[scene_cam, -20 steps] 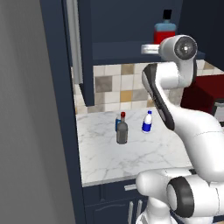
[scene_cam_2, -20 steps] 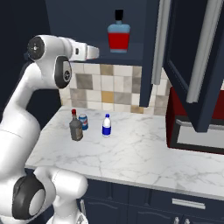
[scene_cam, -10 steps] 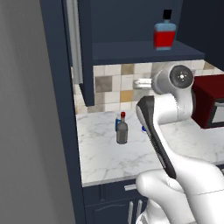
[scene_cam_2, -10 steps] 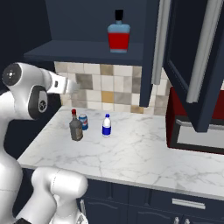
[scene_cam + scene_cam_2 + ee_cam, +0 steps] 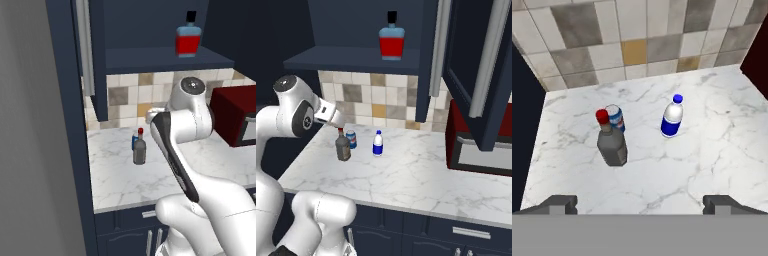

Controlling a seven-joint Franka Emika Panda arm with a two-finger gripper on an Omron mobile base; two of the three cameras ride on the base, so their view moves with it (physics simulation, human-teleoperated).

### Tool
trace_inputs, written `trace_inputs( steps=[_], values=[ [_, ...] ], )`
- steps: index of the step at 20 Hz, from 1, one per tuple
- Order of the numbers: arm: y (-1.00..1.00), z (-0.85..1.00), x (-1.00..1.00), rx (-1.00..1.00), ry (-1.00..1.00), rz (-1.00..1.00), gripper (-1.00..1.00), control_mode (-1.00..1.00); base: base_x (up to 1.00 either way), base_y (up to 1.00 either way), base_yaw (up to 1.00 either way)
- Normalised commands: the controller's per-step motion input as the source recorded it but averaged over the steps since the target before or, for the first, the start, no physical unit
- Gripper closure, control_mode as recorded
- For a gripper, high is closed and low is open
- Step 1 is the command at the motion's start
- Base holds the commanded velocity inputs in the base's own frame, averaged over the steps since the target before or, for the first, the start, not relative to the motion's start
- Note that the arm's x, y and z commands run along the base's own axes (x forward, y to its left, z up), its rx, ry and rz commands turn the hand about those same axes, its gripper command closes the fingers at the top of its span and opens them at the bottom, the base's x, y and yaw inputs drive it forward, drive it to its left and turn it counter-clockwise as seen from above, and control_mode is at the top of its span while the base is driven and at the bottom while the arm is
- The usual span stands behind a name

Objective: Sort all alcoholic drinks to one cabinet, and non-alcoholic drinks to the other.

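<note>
On the marble tabletop point(image 5: 702, 150), toward its left rear corner by the tiled wall point(image 5: 637, 45), the grey-brown bottle with a red cap point(image 5: 611, 141) stands upright. The short blue can point(image 5: 616, 118) stands just behind it, so close that the two seem to touch, though this cannot be settled. To the right of that pair, apart from both, the small white bottle with a blue label point(image 5: 671, 118) stands upright as well. The pincer point(image 5: 640, 204) hangs above the front part of the tabletop, well short of the three drinks, its two dark fingertips point(image 5: 559, 204) spread wide with nothing between them. Higher up, the squat red bottle with a black cap point(image 5: 392, 40) stands on the shelf of the open navy cabinet point(image 5: 346, 59), and to the right a navy cabinet door point(image 5: 483, 75) with a long silver handle stands ajar.
</note>
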Motion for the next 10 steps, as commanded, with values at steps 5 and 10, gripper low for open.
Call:
trace_inputs(
  steps=[5, 10],
  values=[
    [0.01, -0.85, 0.0, 0.0, 0.12, 0.03, -1.0, -1.0, 0.0, 0.0, 0.0],
    [0.1, -0.56, 0.0, -0.03, 0.0, 0.05, -1.0, -1.0, 0.0, 0.0, 0.0]
  ],
)
